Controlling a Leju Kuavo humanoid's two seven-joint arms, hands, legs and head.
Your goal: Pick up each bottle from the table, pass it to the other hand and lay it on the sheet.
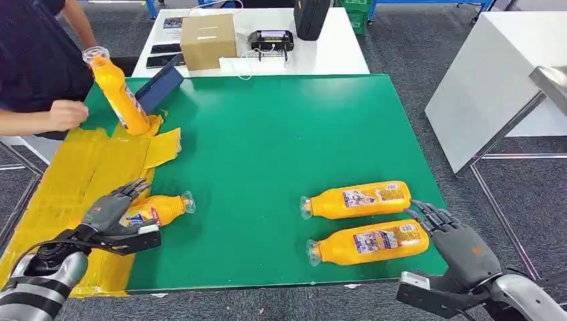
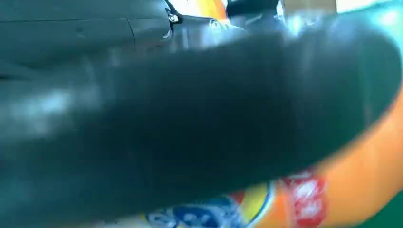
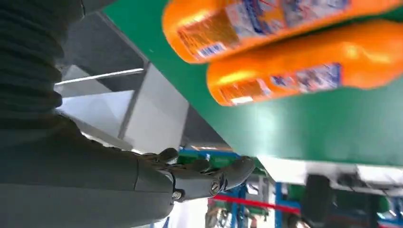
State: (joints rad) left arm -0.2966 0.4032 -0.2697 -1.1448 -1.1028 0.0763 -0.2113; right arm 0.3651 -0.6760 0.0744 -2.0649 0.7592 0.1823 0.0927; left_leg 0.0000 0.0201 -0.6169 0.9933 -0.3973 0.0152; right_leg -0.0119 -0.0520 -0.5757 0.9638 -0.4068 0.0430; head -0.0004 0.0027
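On the yellow sheet [image 1: 80, 174], the left hand [image 1: 110, 214] is open over a bottle [image 1: 160, 208] lying flat. Two bottles [image 1: 356, 200] wait beside the empty, spread right hand [image 1: 461, 244].

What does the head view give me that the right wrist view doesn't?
Head view alone: the left hand over a bottle at the yellow sheet, a person's hand by an upright bottle, and a box. Right wrist view alone: a red bar beyond the table. Both: the two lying bottles on the green mat and the empty right hand.
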